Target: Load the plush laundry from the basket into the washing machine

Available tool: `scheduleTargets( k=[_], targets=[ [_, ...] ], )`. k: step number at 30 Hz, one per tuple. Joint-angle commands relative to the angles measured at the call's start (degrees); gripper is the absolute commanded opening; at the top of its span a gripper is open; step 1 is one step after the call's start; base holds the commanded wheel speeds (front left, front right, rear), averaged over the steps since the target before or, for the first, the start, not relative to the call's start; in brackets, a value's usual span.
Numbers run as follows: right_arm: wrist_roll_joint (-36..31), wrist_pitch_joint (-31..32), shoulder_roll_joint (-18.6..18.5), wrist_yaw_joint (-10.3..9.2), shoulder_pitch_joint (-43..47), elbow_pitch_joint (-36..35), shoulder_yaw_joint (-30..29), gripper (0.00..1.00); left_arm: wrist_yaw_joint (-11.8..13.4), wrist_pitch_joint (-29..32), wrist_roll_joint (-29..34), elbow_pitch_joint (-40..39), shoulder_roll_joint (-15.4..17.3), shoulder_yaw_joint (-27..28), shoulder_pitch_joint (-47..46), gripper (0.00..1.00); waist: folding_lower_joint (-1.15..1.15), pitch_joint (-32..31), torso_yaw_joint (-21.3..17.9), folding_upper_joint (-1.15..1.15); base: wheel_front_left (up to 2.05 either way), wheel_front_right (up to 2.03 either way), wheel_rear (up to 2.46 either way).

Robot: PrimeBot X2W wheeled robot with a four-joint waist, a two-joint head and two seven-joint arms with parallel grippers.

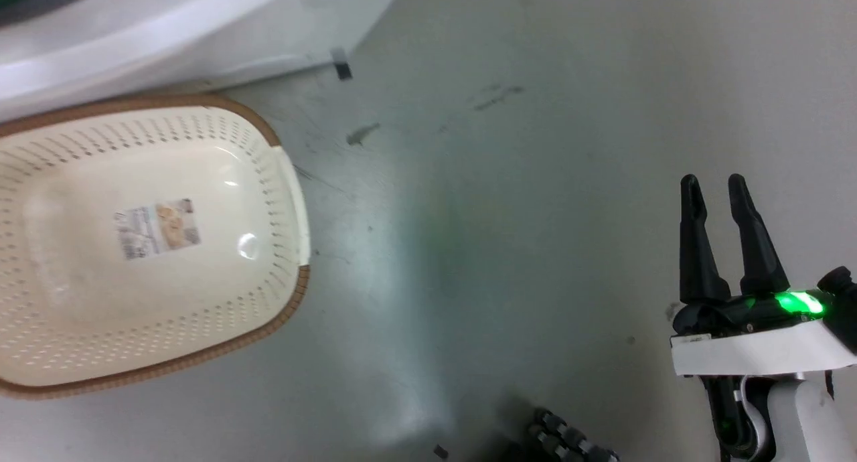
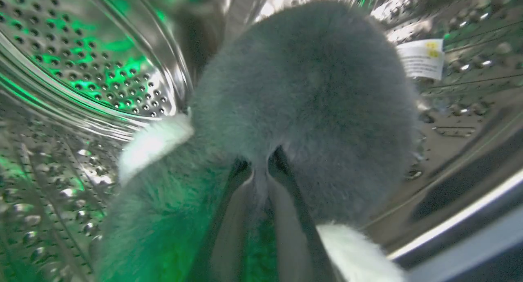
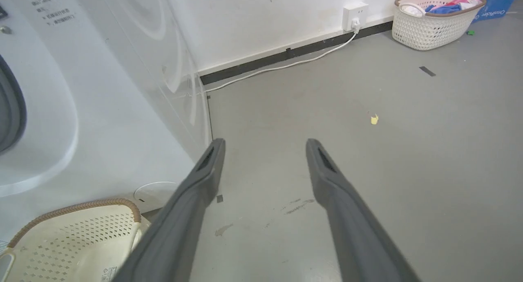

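The plush laundry (image 2: 302,94), a fluffy dark lump with white furry patches and a white tag, lies inside the washing machine's shiny perforated steel drum (image 2: 86,69). My left gripper (image 2: 263,167) is inside the drum, its fingers closed together with the tips buried in the fur, shut on the plush. The cream basket (image 1: 284,181) with its brown rim stands on the floor at the left, holding nothing but its label sticker; its corner also shows in the right wrist view (image 3: 77,233). The white washing machine (image 1: 134,40) (image 3: 102,90) rises behind it. My right gripper (image 1: 713,184) (image 3: 265,145) hangs open over bare floor.
A second basket (image 3: 433,26) with coloured clothes stands by the far wall beside a blue box (image 3: 498,0). A white cable (image 3: 286,65) runs from a wall socket along the skirting. A yellow scrap (image 3: 374,119) lies on the grey floor. A dark ribbed part of my base (image 1: 569,442) shows at the bottom.
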Motion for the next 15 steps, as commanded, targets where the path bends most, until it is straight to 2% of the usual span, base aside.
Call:
scheduleTargets(
  k=[1,6,11,12,13,15],
  targets=[
    [0.34,-0.24,-0.01,-0.04,-0.81,0.14,0.24,1.00,-0.25,0.07,0.80,1.90,0.27,-0.57,-2.79,0.00,-0.01,2.08,-1.57,0.00,0.00,0.00,0.00],
    [0.50,-0.24,-0.01,-0.04,-0.99,0.41,0.75,1.00,-1.24,1.48,2.49,9.47,0.01,-3.38,-8.72,0.00,-0.01,3.19,-1.62,0.00,0.00,0.00,0.00],
    [0.15,-0.24,-0.01,-0.04,-1.62,0.62,1.11,1.00,-1.85,0.14,2.96,14.62,-0.99,-5.42,-11.42,0.00,-0.01,3.23,-0.94,0.00,0.00,0.00,0.00],
    [0.03,-0.24,-0.01,-0.04,-1.81,0.60,0.96,1.00,-1.91,-0.69,3.03,15.39,-1.23,-5.73,-11.59,0.48,-0.01,3.01,-0.74,0.00,0.00,0.00,0.00],
    [-0.10,-0.24,-0.01,-0.04,-1.95,0.59,0.69,1.00,-1.95,-1.34,3.03,16.25,-1.57,-6.02,-11.62,1.00,-0.01,2.70,-0.49,0.00,0.00,0.00,0.00],
    [-0.55,-0.24,-0.01,-0.04,-2.10,0.62,0.04,1.00,-2.03,-2.73,2.87,17.91,-2.33,-6.47,-11.43,1.00,-0.01,1.81,0.09,0.00,0.00,0.00,0.00]
  ],
)
